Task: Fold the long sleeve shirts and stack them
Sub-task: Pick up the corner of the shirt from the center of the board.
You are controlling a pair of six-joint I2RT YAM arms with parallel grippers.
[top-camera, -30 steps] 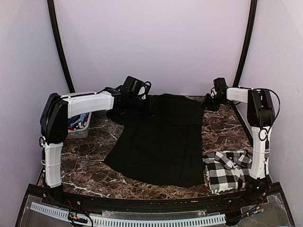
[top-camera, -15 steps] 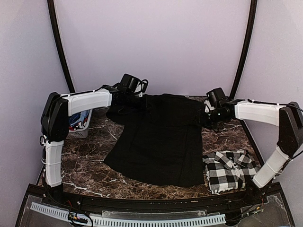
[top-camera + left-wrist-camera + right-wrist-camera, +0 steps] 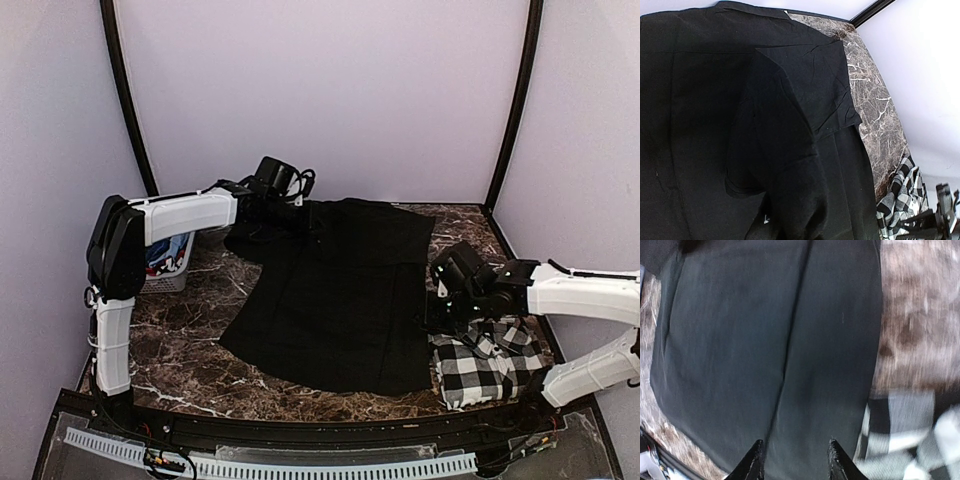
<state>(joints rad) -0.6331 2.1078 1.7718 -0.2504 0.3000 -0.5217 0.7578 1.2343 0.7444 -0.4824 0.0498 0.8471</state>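
Top external view, asked first: how much of the folding is judged done?

Answered: Part of it. The black shirt [image 3: 340,295] is spread flat in the middle of the table [image 3: 470,260]. In the left wrist view a flap is seen laid over its far right part, so a first fold may have been made, but no compact fold is seen there. The checked shirt [image 3: 485,362] lies folded in a compact rectangle just beside the black shirt's near right corner, touching it or nearly so. Nothing is stacked, and the black shirt is left to be folded.

Asked: What is held, taken from left to right?

Answered: At the black shirt's far left corner the left gripper [image 3: 298,208] is closed. It is judged to be pinching that shirt: in the left wrist view a fold of black cloth is raised above the flat body, though the fingers themselves are not seen there. At the black shirt's right edge the right gripper [image 3: 440,298] is partly open but closing, and nothing is gripped. In the right wrist view only bare cloth is seen through the gap.

Asked: What else is there, and what could be in the way?

Answered: A white basket [image 3: 170,262] is set well to the left of the black shirt, apart from it. The folded checked shirt is the likelier hindrance. Lying so near the black shirt's right side, it could be caught or dragged when that side is folded over.
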